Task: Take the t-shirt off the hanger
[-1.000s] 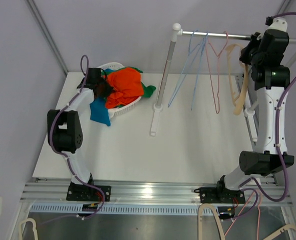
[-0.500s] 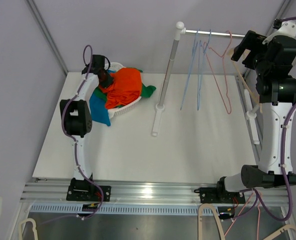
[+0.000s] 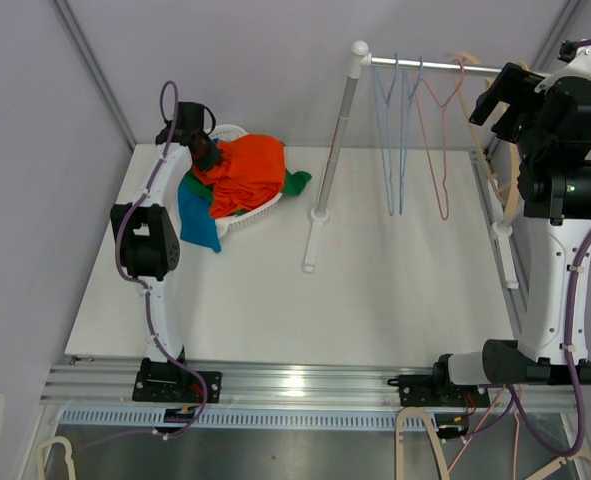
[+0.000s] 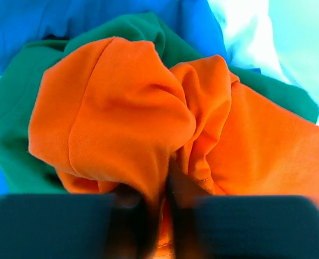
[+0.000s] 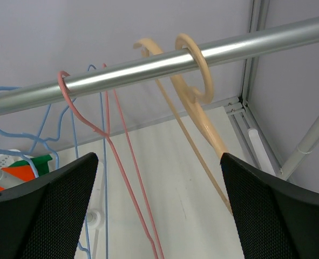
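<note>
The orange t-shirt [image 3: 250, 170] lies crumpled on top of a white basket [image 3: 263, 213] at the table's back left, off any hanger. My left gripper [image 3: 207, 152] is at its left edge. In the left wrist view the t-shirt [image 4: 127, 113] fills the middle and right of the frame, and the left gripper [image 4: 158, 199] has its two fingers close together with a fold of orange cloth pinched between them. The bare beige hanger [image 5: 197, 108] hangs by its hook on the metal rail [image 5: 148, 67]. My right gripper [image 5: 159, 210] stands wide open just below it, holding nothing.
Green cloth [image 3: 297, 182] and blue cloth [image 3: 197, 225] lie under the orange shirt, spilling over the basket. A pink hanger [image 3: 437, 150] and two blue wire hangers [image 3: 395, 140] hang empty on the rail. The rack's post [image 3: 333, 140] stands mid-table.
The right gripper opened and let go of the beige hanger, then drew back up and to the right. The hangers swung back to hang straight. The left arm shifted slightly at the basket.
</note>
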{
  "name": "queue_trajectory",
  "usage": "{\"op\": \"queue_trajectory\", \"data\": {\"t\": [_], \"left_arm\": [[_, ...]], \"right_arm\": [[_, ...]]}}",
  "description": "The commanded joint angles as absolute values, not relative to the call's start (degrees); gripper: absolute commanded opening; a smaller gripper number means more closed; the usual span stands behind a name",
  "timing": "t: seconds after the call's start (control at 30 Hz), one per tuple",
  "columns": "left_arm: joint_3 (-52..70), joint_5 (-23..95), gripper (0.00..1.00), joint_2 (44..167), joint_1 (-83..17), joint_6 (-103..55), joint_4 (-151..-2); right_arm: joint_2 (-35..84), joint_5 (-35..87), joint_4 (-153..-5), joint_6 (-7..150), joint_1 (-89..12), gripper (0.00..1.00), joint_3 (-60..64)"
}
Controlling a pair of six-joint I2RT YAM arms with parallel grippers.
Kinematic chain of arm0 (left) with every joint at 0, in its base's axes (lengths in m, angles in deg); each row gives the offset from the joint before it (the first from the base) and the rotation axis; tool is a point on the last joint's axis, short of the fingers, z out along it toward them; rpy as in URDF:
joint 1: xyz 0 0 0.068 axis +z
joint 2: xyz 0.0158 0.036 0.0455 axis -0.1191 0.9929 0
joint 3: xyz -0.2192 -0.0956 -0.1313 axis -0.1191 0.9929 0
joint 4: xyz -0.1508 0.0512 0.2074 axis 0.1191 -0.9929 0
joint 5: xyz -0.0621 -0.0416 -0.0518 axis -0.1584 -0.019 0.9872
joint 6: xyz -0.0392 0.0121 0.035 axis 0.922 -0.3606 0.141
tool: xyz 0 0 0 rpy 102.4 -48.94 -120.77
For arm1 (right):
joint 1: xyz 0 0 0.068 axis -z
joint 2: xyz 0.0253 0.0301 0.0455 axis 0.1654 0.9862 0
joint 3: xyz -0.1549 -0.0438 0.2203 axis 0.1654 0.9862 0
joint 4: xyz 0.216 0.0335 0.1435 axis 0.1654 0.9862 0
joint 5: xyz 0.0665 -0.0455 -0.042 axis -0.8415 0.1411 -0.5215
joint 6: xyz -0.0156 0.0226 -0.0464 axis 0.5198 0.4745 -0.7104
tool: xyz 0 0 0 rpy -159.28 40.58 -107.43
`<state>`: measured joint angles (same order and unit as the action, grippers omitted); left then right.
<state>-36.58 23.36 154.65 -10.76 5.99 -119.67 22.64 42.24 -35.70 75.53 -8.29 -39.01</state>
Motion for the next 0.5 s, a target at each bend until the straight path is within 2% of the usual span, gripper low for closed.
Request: {"op": "queue_trajectory", "data": {"t": [0.0, 0.03, 0.13, 0.33, 0.4, 0.43, 0.47], "left_arm": [[-39.65, 22.62, 0.29, 152.00, -10.18, 4.10, -121.66], [-39.83, 21.66, 0.53, 151.83, -10.18, 4.10, -122.01], [-39.74, 19.82, 0.85, 151.04, -10.18, 4.44, -123.85], [-40.00, 17.53, 0.89, 146.21, -10.27, 4.71, -130.24], [-40.01, 14.29, 0.93, 144.28, -10.35, 5.67, -132.90], [-38.53, 14.01, 0.99, 141.92, -10.44, 5.42, -133.78], [-37.82, 13.74, 0.99, 140.59, -10.53, 5.07, -134.22]], "right_arm": [[19.91, 43.39, -35.26, 75.62, -8.47, 0.99, -39.09], [19.47, 43.48, -35.00, 75.53, -8.47, 1.00, -39.09], [18.15, 43.92, -34.04, 75.44, -8.47, 0.99, -39.00], [13.94, 43.05, -34.38, 76.67, -8.55, 1.00, -35.75], [12.71, 42.69, -34.56, 77.11, -8.55, 0.99, -34.17], [11.57, 42.34, -34.73, 77.20, -8.55, 1.00, -33.55], [10.86, 42.08, -34.65, 77.29, -8.55, 1.00, -33.11]]}}
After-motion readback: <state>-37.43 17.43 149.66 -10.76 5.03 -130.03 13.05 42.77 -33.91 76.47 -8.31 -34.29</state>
